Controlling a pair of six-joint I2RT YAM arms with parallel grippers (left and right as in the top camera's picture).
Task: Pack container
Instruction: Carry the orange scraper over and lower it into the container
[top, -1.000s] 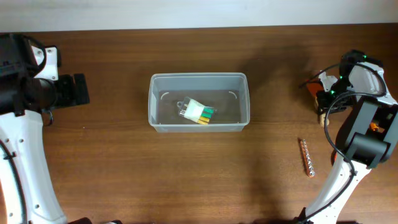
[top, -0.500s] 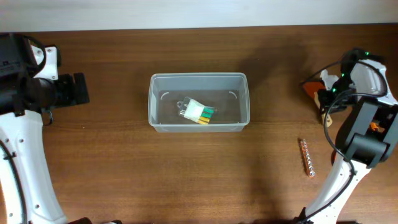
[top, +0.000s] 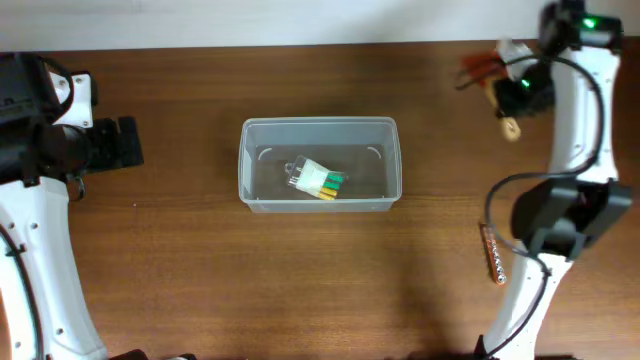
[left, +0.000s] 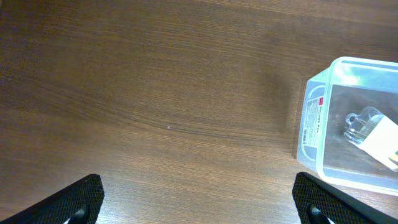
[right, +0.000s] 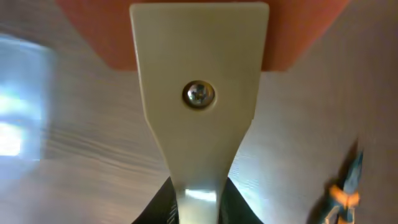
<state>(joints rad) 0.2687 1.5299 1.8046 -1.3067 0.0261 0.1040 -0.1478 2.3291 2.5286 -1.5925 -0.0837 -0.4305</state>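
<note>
Right gripper (right: 196, 202) pinches a scraper (right: 199, 93) by its handle; left gripper (left: 202, 202) spread wide, empty.
The scraper may pivot between the jaws and miss the container (top: 320, 122).

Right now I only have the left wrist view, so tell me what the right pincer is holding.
Observer: The right pincer is shut on a beige-handled tool with an orange blade.
Operator: Name what lies on the table on that side.
Observer: A thin brown strip, too small to identify, lies near the right arm's base, well apart from the container.
</note>
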